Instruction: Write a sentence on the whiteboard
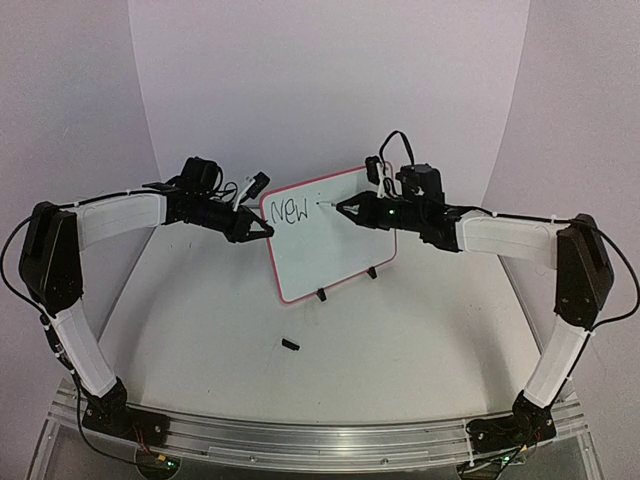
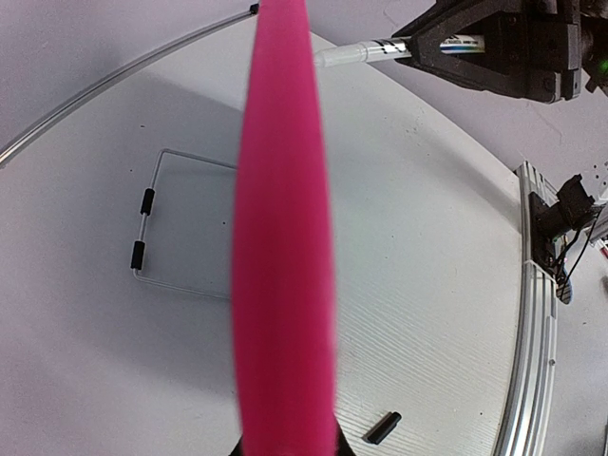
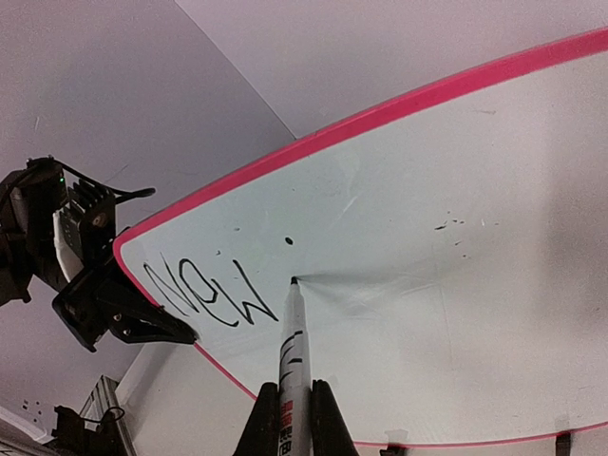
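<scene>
The whiteboard [image 1: 335, 250] is white with a thin red-pink frame [image 2: 285, 237] and small black feet [image 1: 322, 294]. In the left wrist view the frame is a bright pink band. The lettering [image 1: 290, 211] is black, thin and uneven. The marker [image 3: 293, 347] is white with black bands and some red print. The left arm [image 1: 120, 218] and right arm [image 1: 500, 237] have white shells and black joints. The left gripper [image 1: 262, 230] and right gripper [image 1: 345, 208] are black, and a green light [image 1: 388, 211] glows on the right one. The table [image 1: 400, 340] is white, its rail [image 1: 320, 440] silver, the small cap [image 1: 291, 345] black.
</scene>
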Robot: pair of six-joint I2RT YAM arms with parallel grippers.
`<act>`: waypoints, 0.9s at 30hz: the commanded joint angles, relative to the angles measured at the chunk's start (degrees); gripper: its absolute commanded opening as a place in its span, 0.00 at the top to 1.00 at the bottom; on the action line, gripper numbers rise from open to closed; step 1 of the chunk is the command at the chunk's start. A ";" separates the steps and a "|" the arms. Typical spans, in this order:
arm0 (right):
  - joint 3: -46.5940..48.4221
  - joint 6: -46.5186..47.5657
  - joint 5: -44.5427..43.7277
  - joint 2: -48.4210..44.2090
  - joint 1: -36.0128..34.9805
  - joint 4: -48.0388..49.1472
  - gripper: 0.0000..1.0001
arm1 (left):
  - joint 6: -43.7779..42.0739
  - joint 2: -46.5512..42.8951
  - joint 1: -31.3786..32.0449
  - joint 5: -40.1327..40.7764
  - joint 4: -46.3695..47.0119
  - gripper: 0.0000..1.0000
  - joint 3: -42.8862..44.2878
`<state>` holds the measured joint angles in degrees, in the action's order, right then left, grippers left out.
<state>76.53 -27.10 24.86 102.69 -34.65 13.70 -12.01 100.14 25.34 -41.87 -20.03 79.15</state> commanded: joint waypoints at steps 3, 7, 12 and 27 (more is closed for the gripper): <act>3.45 -0.23 -1.72 0.67 0.25 1.70 1.00 | -1.02 1.25 1.46 0.38 -5.89 1.00 0.65; 3.74 -0.08 -2.43 0.40 0.23 1.60 1.00 | -1.05 1.20 1.46 0.38 -6.00 1.00 0.70; 3.84 0.25 -3.37 -0.20 0.28 1.42 1.00 | -1.01 1.12 1.46 0.38 -6.01 1.00 0.74; 0.73 0.29 -3.80 -0.38 0.28 0.76 1.00 | -1.12 0.86 1.46 0.47 -6.07 1.00 0.74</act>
<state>78.05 -27.05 23.35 102.98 -34.65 13.53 -11.95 100.14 25.34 -41.82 -20.05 79.18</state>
